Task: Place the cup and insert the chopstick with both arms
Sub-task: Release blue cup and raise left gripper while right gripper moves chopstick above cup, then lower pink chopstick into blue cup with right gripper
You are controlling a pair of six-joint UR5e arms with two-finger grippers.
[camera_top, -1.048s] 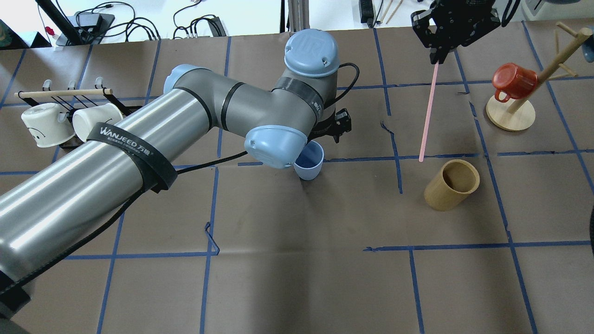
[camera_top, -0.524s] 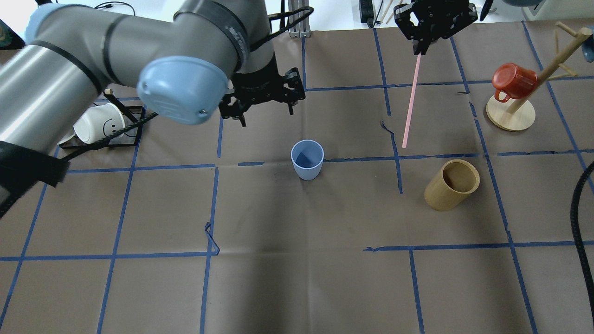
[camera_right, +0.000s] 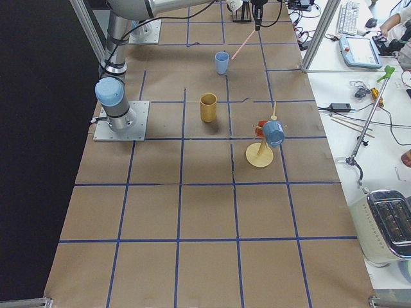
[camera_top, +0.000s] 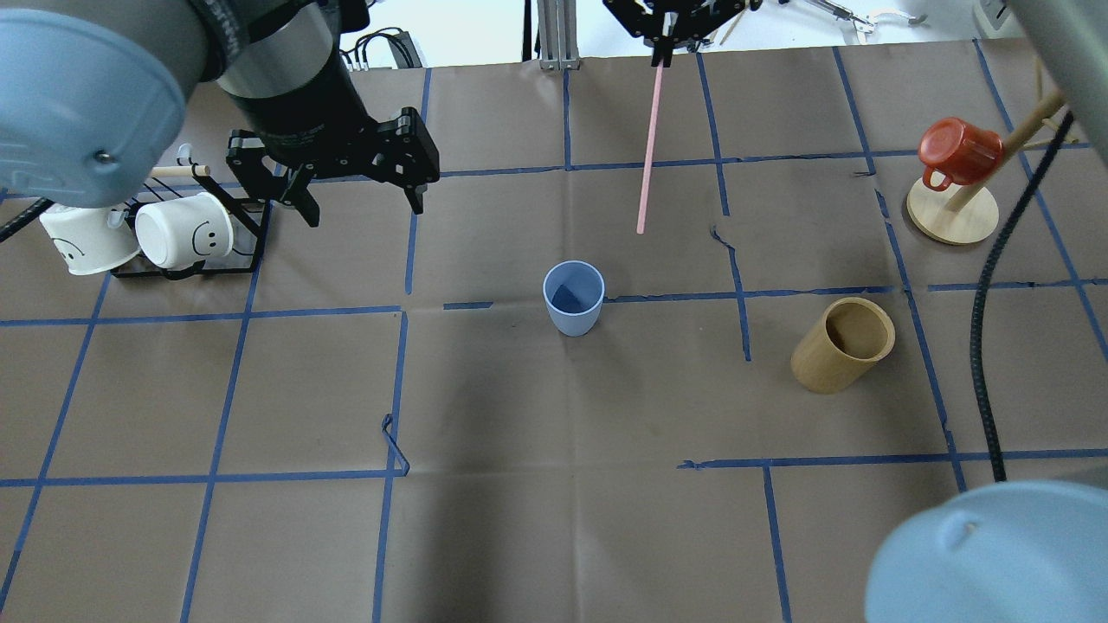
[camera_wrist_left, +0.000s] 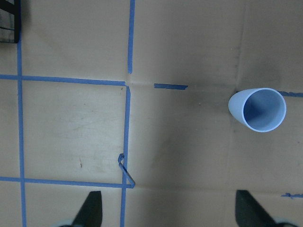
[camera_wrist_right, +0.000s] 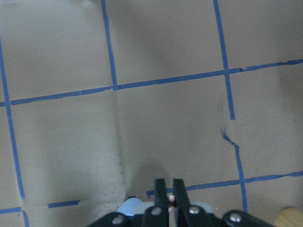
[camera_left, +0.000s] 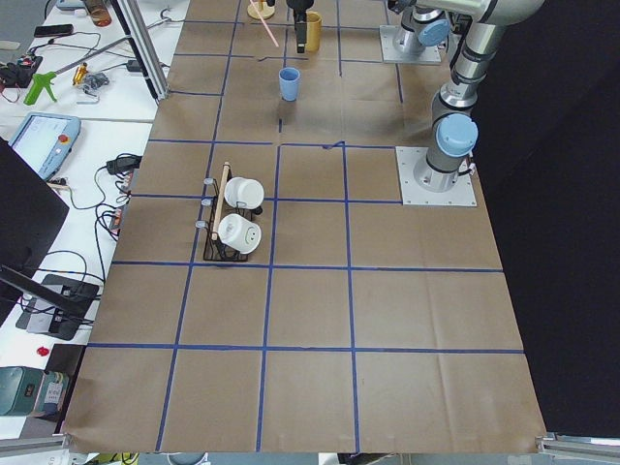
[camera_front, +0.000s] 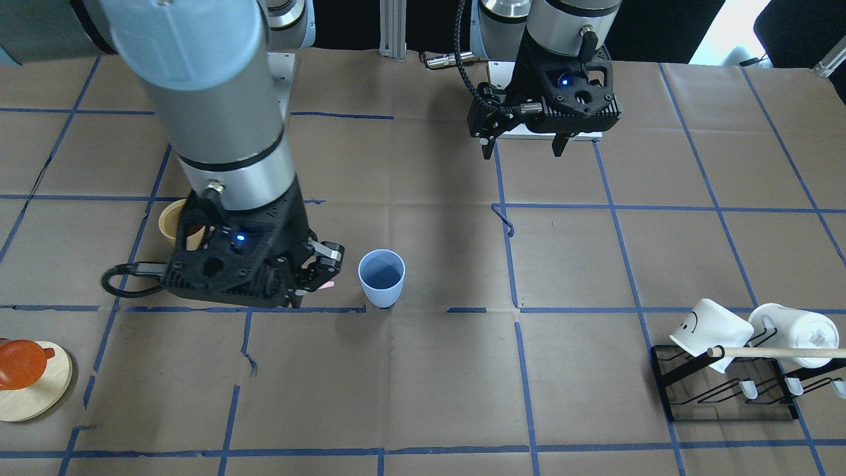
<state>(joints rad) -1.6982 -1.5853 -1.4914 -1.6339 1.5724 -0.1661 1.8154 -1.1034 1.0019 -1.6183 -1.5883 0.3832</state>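
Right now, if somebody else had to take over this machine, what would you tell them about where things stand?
Left gripper: open and empty, held above the table, off to one side of the blue cup.
Right gripper: shut on the upper end of the pink chopstick, which hangs down at a slant.
Blue cup: upright on the table near the middle, nothing in it.
Done: the cup is placed.
Left: bring the chopstick's lower end over the cup's mouth, lower it in, then open the right gripper.
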